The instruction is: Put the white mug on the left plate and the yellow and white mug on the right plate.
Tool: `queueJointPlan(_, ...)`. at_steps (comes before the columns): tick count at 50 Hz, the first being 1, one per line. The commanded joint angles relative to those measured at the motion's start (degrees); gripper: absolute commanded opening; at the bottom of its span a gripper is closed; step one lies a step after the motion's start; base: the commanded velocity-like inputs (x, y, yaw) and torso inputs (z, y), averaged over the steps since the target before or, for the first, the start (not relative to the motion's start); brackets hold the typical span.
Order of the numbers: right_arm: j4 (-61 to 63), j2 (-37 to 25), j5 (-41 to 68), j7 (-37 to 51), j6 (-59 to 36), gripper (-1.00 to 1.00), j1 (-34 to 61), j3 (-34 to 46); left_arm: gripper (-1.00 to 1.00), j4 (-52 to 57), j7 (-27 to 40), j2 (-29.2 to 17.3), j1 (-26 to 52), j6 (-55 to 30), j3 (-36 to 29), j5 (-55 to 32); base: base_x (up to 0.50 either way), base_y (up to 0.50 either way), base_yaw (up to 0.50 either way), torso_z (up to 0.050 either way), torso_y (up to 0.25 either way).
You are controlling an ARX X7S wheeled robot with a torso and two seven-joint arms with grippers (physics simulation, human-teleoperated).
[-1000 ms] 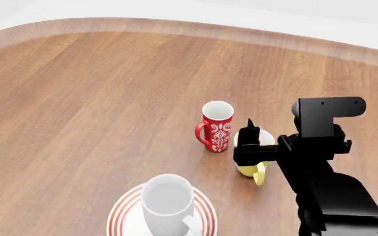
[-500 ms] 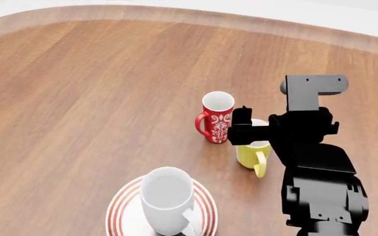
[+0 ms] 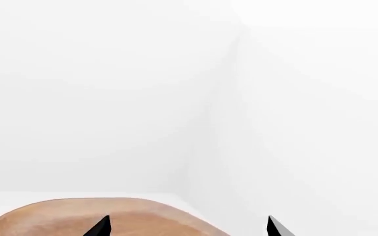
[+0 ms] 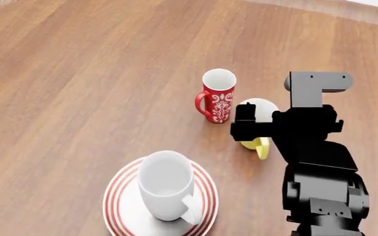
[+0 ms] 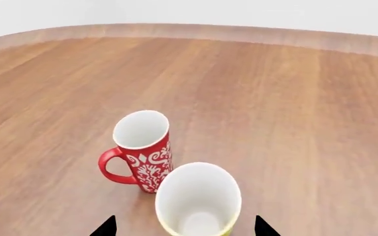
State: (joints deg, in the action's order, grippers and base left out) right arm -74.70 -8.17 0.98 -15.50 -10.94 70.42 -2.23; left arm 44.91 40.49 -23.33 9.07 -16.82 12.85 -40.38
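The white mug (image 4: 166, 184) stands upright on a plate with red rings (image 4: 120, 209) near the front of the wooden table. It is the only plate in view. The yellow and white mug (image 4: 260, 110) stands upright on the bare table to the right of a red patterned mug. My right gripper (image 4: 253, 129) is open at the yellow mug, hiding part of it. In the right wrist view that gripper (image 5: 183, 227) has one fingertip on each side of the yellow mug (image 5: 198, 199), with gaps to its wall. My left gripper (image 3: 185, 227) is open and empty, facing a white wall.
A red mug with a white pattern (image 4: 216, 96) stands close beside the yellow mug, handle to the left; it also shows in the right wrist view (image 5: 140, 147). My right arm (image 4: 320, 167) fills the lower right. The table's curved far edge (image 5: 241, 34) lies beyond.
The head view has tilted down: the mugs sit higher in the picture and more of the plate shows. My right gripper has come lower around the yellow mug.
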Motion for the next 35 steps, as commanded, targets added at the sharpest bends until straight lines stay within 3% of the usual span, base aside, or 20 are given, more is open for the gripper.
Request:
queueJointPlan(1,-0.3,-0.4,-0.6,0.5,0.5,1.00,0.4,-1.1,1.00,-0.1,-0.3,-0.6,-0.1,0.2,-0.3,0.9,0.00,0.00,0.00,0.000,-0.250)
queueJointPlan(6,-0.3,-0.4,-0.7,0.4,0.6,1.00,0.4,-1.1,1.00,-0.3,-0.3,-0.5,-0.1,0.2,0.0,-0.2,0.00,0.00,0.00,0.000,-0.250)
queueJointPlan(24,-0.3,-1.3,-1.0,0.9,0.6,1.00,1.2,-1.5,1.00,0.7,-0.9,-0.4,-0.9,1.8,0.0,0.0,0.00,0.00,0.00,0.000,0.000)
queueJointPlan(35,-0.3,-1.4,-0.9,0.8,0.5,1.00,1.3,-1.4,1.00,0.6,-0.9,-0.3,-0.9,2.2,0.0,-0.6,0.00,0.00,0.00,0.000,-0.175)
